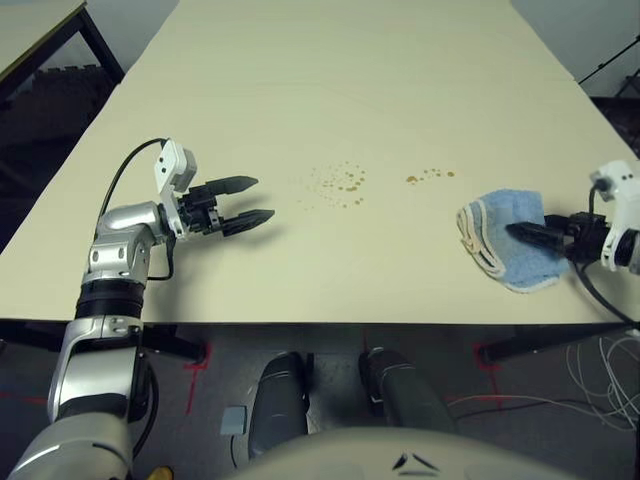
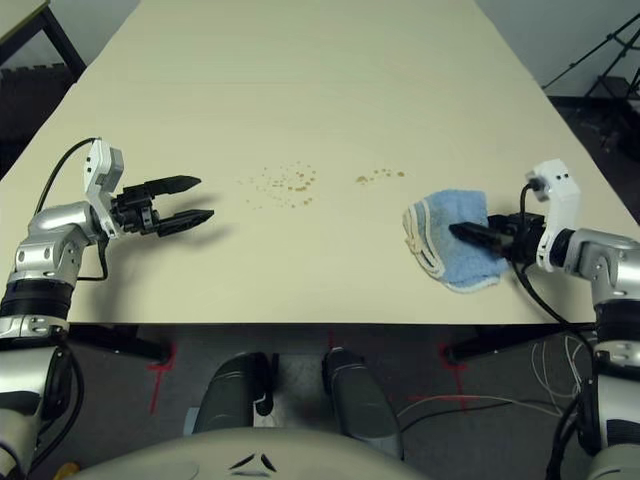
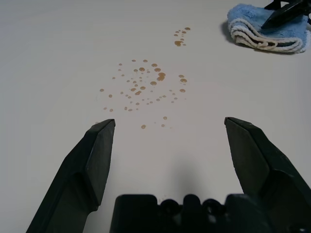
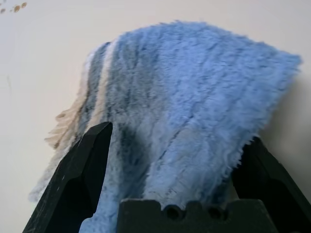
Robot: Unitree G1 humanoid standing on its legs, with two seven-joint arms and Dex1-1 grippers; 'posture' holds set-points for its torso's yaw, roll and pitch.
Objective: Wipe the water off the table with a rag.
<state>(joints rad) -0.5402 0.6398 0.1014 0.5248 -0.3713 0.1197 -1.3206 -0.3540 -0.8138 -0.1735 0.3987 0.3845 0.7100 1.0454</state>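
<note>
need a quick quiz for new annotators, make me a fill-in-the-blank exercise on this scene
The rag is folded and colored light ____.
The left gripper has its two fingers ____, with nothing between them.
The larger cluster of water drops lies between the left gripper and the ____ cluster.
The rag lies at the ____ gripper.

Missing words: blue; open; smaller; right

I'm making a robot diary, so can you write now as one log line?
right gripper: open, at rag | left gripper: open, empty | water spots: unwiped
</note>
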